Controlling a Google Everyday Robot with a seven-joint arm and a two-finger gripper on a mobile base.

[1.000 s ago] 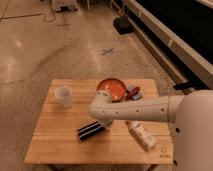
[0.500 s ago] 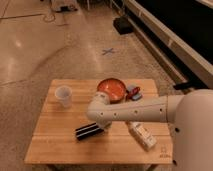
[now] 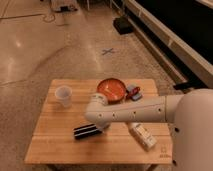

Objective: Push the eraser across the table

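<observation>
Eraser (image 3: 87,131) has shifted leftward across the table (image 3: 60,150) since a second ago; gripper (image 3: 103,127) behind it, push progressing

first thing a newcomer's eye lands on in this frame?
The big white robot arm, sweeping in from the right over the table, its gripper down at the right end of the black eraser near the table's middle front. Next, the bright red bowl at the back edge, with a white cup back left and a white-and-brown carton front right.
</observation>
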